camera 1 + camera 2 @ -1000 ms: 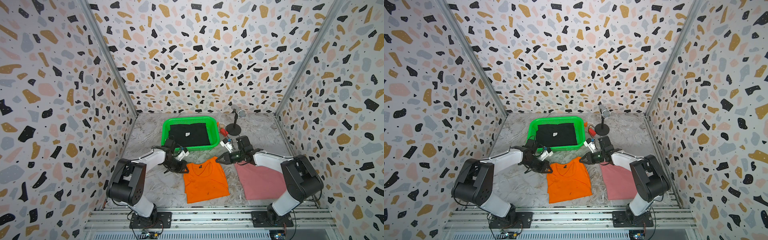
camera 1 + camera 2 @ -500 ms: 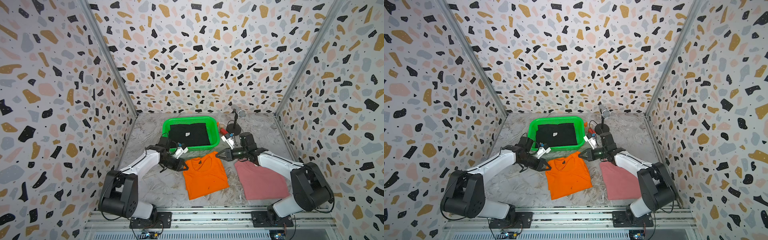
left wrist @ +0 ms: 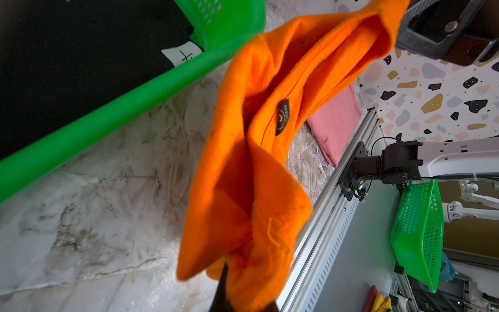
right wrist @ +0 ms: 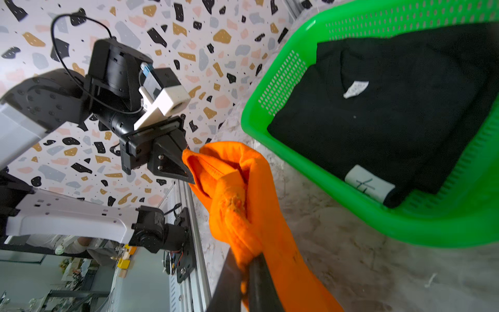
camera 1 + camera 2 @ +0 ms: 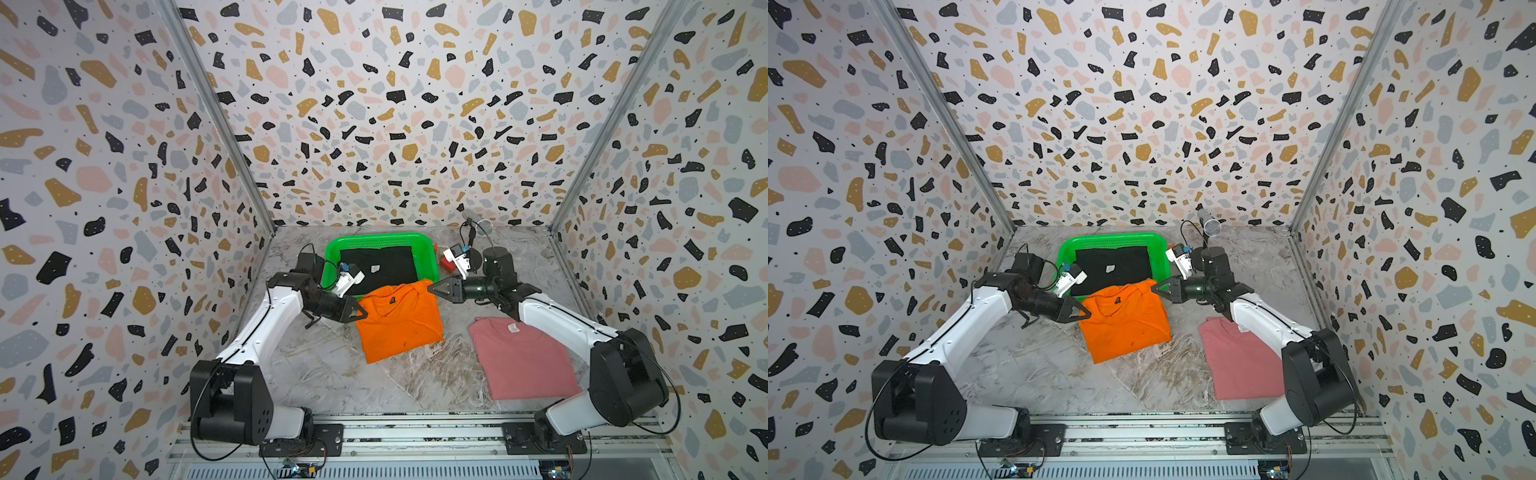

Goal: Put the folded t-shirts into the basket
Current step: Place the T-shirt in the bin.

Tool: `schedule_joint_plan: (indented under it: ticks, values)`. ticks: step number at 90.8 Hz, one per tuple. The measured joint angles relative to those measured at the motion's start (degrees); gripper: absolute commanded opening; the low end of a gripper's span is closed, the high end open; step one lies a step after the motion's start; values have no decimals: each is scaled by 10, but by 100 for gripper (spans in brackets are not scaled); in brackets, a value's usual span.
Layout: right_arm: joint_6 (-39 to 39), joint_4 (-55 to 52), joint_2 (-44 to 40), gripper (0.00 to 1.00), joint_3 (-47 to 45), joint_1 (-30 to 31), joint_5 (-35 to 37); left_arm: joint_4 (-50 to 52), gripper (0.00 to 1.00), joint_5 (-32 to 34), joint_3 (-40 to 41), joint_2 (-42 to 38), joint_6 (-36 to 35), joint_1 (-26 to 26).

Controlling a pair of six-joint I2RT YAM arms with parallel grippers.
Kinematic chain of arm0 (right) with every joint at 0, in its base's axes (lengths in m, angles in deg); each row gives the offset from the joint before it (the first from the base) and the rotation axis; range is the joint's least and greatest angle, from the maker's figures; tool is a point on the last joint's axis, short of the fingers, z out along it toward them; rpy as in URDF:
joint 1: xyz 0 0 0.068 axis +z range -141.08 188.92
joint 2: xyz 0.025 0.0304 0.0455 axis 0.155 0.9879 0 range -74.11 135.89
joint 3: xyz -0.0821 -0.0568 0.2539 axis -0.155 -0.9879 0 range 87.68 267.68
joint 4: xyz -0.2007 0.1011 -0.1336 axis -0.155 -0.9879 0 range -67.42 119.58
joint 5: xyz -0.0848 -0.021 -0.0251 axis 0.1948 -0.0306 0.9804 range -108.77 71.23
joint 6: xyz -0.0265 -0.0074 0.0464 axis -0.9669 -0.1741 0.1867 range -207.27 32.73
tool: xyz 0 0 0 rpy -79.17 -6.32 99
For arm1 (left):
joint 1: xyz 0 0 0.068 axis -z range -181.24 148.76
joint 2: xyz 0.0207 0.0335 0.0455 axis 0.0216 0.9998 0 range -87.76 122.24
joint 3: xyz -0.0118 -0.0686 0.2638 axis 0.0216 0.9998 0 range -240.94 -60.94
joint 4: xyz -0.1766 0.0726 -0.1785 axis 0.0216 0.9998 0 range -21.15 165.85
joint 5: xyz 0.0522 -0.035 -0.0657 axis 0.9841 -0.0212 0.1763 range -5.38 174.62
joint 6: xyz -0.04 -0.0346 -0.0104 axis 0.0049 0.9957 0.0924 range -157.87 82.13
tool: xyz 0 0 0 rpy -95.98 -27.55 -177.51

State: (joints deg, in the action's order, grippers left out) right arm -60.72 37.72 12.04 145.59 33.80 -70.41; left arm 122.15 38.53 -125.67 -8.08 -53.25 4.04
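In a top view, the left arm [image 5: 266,324] reaches from its base at 7 o'clock toward the table's middle, forearm slanting up to a bent wrist. The left gripper [image 5: 363,314] is pinched onto the 9 o'clock corner of the orange shirt [image 5: 399,322]. The right arm [image 5: 557,320] stretches from 5 o'clock, elbow low, wrist turned toward 9 o'clock. The right gripper [image 5: 430,288] is clamped on the shirt's 1 o'clock corner. The green basket [image 5: 376,237] sits at 12 o'clock with the black shirt [image 5: 382,266] flat inside. The pink shirt [image 5: 523,361] lies on the marble table [image 5: 332,382] at 4 o'clock.

In both top views the orange shirt's far edge overlaps the basket's near rim [image 5: 1068,249]; its lower part hangs toward 6 o'clock.

In the left wrist view, the left gripper [image 3: 222,293] has its fingers buried in orange cloth [image 3: 243,167]. The cloth spans to the right gripper [image 3: 402,29] beside the basket wall [image 3: 108,121].

In the right wrist view, the right gripper [image 4: 247,281] is closed on a bunched orange fold [image 4: 256,205]. The left gripper [image 4: 186,164] nips the opposite corner. The black shirt [image 4: 378,121], with 2 white labels, fills the basket [image 4: 351,205].
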Motion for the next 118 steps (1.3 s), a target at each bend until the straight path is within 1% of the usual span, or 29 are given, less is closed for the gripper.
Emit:
schedule_joint_plan:
  ticks: [17, 29, 41, 57, 67, 79, 89, 118]
  values:
    - [17, 19, 49, 0, 90, 4, 27, 45, 0, 1, -83, 10, -24, -27]
    - [26, 22, 92, 0, 155, 5, 50, 61, 0, 1, -159, 33, -37, -43]
    - [39, 44, 134, 0, 197, 5, 70, 70, 0, 13, -224, 64, -70, -57]
    - [57, 74, 198, 0, 226, 9, 94, 78, 0, 38, -299, 140, -108, -70]
    - [60, 82, 239, 0, 243, 13, 110, 81, 0, 52, -347, 206, -118, -77]
    - [60, 83, 270, 0, 254, 15, 126, 78, 0, 60, -388, 269, -121, -86]
    - [56, 80, 287, 0, 269, 16, 134, 78, 0, 61, -415, 304, -121, -90]
    - [30, 58, 345, 0, 361, 18, 155, 69, 0, 60, -497, 377, -118, -90]
